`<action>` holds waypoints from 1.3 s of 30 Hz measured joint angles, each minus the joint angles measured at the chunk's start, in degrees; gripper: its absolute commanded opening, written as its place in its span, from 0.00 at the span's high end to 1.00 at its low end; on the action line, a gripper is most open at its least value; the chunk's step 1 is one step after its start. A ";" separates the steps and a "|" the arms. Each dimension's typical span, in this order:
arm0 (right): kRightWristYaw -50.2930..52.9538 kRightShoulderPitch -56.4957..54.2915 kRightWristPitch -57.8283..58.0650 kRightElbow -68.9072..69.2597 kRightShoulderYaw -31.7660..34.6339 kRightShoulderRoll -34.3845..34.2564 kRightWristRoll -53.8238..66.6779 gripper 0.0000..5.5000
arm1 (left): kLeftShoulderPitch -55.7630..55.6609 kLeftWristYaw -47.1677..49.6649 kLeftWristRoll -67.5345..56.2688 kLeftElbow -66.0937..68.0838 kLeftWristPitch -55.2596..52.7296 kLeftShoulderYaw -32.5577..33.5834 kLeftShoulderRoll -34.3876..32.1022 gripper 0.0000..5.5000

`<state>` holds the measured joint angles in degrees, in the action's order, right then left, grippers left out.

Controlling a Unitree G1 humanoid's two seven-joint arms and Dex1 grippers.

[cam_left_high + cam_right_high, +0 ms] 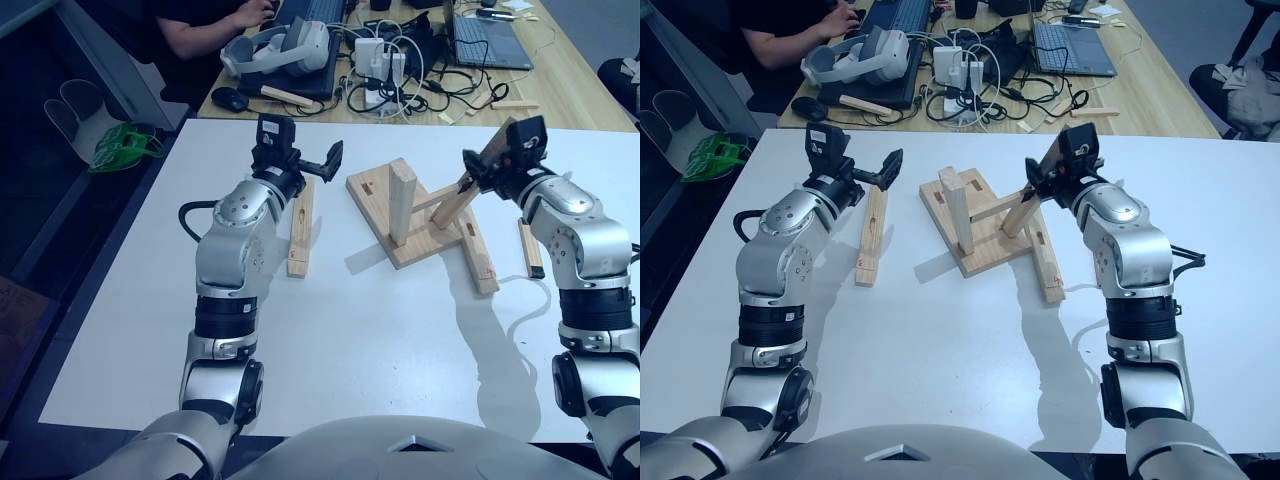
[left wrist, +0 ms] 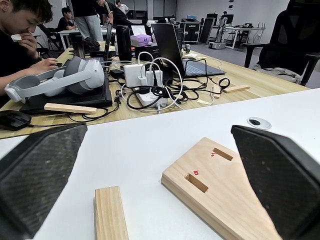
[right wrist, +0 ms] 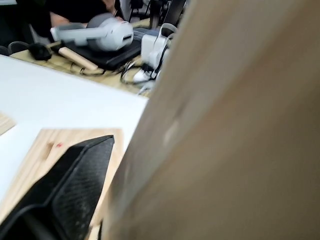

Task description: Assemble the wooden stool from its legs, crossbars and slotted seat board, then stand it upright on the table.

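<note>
Left eye view, slotted seat board (image 1: 372,195): lies flat on the white table (image 1: 330,340), between the two sets of fingers, just beyond the left ones.
Upright leg (image 1: 402,203): stands in the board, a short way off the right fingers.
Tilted leg (image 1: 455,205): leans over the board; the right gripper (image 1: 478,172) is part open by its upper end, one pad (image 3: 75,185) against the wood.
Crossbar (image 1: 432,198): spans from the upright leg to the tilted one, just below the right fingers.
Left gripper (image 1: 300,163): fingers wide apart, holding nothing, above a loose leg (image 1: 300,235) lying flat.
Spare parts: another leg (image 1: 480,262) and a short bar (image 1: 530,250) lie under the right arm, apart from its fingers.
Step in hand: seating the second leg, likely; two legs remain.
Next move: bring the right gripper to the crossbar by the upright leg and close on it, leaving the tilted leg leaning.
Containers: only the board's slots; two by the left fingers, red-marked, hold no leg yet.
</note>
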<state>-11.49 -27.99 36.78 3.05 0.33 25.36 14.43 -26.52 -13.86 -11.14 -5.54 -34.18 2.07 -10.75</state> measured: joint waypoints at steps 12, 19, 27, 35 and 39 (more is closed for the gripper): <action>-3.16 -5.21 -0.53 11.11 -3.27 -4.18 -0.34 0.52 | 0.42 -0.58 0.40 -0.06 1.55 -0.01 -0.24 0.02; 2.12 0.29 26.38 10.96 -3.11 -10.89 3.04 0.75 | 0.29 -0.48 0.43 0.02 2.07 0.01 -0.23 0.02; -1.86 3.75 8.81 16.07 -5.42 -14.36 2.47 0.96 | 0.19 0.04 0.44 0.21 3.07 0.14 -0.21 0.02; 5.29 2.91 33.24 15.77 2.92 -19.17 6.54 0.96 | -1.52 0.50 0.44 0.52 4.43 0.84 -0.16 0.02; 6.83 2.47 35.63 15.83 3.98 -20.16 6.42 0.96 | -1.44 0.64 0.43 0.29 4.42 0.85 -0.16 0.02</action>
<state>-4.66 -25.52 72.41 18.88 4.30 5.20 20.85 -27.96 -13.21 -10.71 -5.25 -29.76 2.92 -10.92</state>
